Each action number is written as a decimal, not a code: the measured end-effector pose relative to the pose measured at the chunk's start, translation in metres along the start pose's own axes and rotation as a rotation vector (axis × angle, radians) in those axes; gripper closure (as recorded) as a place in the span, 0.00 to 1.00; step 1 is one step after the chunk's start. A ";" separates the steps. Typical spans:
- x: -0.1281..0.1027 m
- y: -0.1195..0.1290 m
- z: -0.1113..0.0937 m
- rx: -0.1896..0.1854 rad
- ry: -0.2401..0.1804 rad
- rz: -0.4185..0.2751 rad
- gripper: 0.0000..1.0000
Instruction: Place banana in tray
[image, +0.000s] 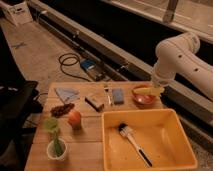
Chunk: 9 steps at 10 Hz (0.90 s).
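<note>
- Gripper (152, 91): you find it at the right of the frame, a little above centre, at the lower end of the white arm (175, 55) that comes in from the right edge. Its fingers are closed on the banana (the fingers themselves are largely hidden against the arm's wrist).
- Banana (146, 91): a small pale-yellow piece, lying roughly level, held at the gripper and projecting from it toward the left of the frame. It hangs above the orange bowl (143, 98); whether it touches the bowl's rim you cannot tell.
- Tray (113, 145): the large bright-yellow bin filling the lower right of the frame. The banana is above and outside it, beyond the tray's far rim, near its right-hand end.
- Brush (133, 143): a pale-handled brush with pale bristles lies slantwise on the tray's floor (bristles toward the upper left).
- Table (90, 137): a wooden slatted top carrying everything named here.
- Blue sponge (118, 96): left of the orange bowl, near the table's far edge.
- Brown block (94, 102): left of the sponge, turned at an angle.
- Blue cloth (66, 93): at the table's upper-left corner.
- Orange fruit (74, 119): left of the tray, apart from it.
- White cup (56, 149): at the lower left, holding a green plant-like item.
</note>
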 end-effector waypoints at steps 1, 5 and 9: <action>-0.001 0.000 0.000 0.000 0.000 -0.001 1.00; -0.001 -0.001 0.000 0.001 0.000 -0.003 1.00; 0.007 0.009 0.008 -0.019 -0.008 0.026 1.00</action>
